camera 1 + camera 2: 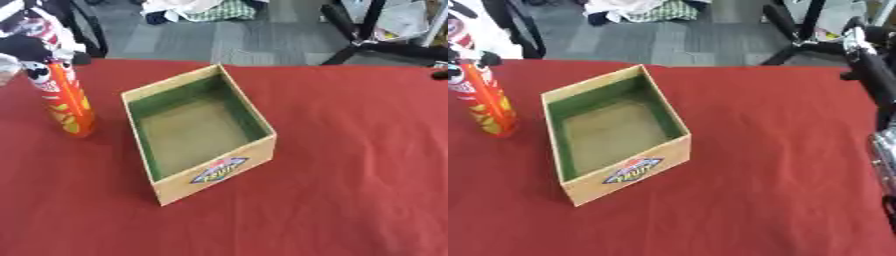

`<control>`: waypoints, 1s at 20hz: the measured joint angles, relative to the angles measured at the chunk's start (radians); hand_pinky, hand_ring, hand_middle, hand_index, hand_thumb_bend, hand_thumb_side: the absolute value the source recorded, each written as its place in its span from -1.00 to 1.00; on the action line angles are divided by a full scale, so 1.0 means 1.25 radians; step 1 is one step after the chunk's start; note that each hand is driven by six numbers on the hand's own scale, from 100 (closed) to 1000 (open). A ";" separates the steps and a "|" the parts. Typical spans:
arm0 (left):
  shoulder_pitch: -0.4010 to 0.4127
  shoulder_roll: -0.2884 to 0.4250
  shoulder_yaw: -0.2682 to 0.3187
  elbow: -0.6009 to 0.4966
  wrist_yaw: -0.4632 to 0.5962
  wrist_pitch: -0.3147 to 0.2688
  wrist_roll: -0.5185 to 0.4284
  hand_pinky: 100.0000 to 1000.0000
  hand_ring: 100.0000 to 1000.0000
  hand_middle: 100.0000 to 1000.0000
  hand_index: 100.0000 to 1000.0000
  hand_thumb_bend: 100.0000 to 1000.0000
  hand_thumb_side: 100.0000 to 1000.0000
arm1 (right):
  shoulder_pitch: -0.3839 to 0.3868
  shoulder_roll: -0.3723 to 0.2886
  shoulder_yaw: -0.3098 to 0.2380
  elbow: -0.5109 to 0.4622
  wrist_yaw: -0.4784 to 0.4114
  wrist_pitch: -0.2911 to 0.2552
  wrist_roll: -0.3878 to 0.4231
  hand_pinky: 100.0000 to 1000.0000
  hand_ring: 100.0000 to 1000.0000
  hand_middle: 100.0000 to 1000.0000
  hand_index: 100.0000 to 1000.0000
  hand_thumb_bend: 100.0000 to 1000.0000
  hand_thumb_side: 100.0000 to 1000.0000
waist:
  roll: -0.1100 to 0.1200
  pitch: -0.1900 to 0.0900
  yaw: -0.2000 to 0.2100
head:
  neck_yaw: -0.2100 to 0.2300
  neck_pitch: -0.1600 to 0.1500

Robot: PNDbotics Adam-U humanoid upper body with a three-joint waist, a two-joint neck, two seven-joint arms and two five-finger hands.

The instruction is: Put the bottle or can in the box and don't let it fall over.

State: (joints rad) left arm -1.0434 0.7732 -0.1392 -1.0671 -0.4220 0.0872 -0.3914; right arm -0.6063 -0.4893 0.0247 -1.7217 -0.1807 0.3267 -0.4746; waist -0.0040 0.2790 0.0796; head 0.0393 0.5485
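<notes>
Red desk point(350, 165); tan box point(223, 175) with green inner walls and a blue-yellow label; orange can point(68, 102) with yellow patches.

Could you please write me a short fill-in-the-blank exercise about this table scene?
1. The tall orange can stands to the ____ of the box.
2. The box holds ____.
3. The tablecloth is ____ in colour.
4. The can stands ____, not lying down.

Missing words: left; nothing; red; upright

Black arm point(874, 75) with glossy silver joint point(883, 150), right edge.
</notes>
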 measured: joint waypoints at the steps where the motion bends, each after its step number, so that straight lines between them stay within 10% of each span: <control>1: 0.003 0.001 0.000 -0.002 0.000 0.001 -0.007 0.49 0.51 0.60 0.60 0.67 -0.33 | 0.000 0.000 0.000 0.000 0.000 0.000 0.000 -0.01 0.41 0.47 0.38 -0.80 0.01 | -0.001 0.000 0.001 | -0.001 0.001; 20: 0.019 0.014 -0.004 -0.020 -0.039 0.002 -0.050 0.22 0.33 0.50 0.54 0.26 -0.68 | 0.001 0.000 -0.005 0.002 -0.005 -0.003 -0.005 -0.01 0.41 0.46 0.38 -0.80 0.01 | -0.006 -0.001 0.005 | -0.005 0.002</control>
State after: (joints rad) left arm -1.0193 0.7903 -0.1440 -1.0924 -0.4702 0.0900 -0.4533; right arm -0.6054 -0.4893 0.0188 -1.7188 -0.1868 0.3232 -0.4810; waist -0.0115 0.2771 0.0863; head 0.0331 0.5512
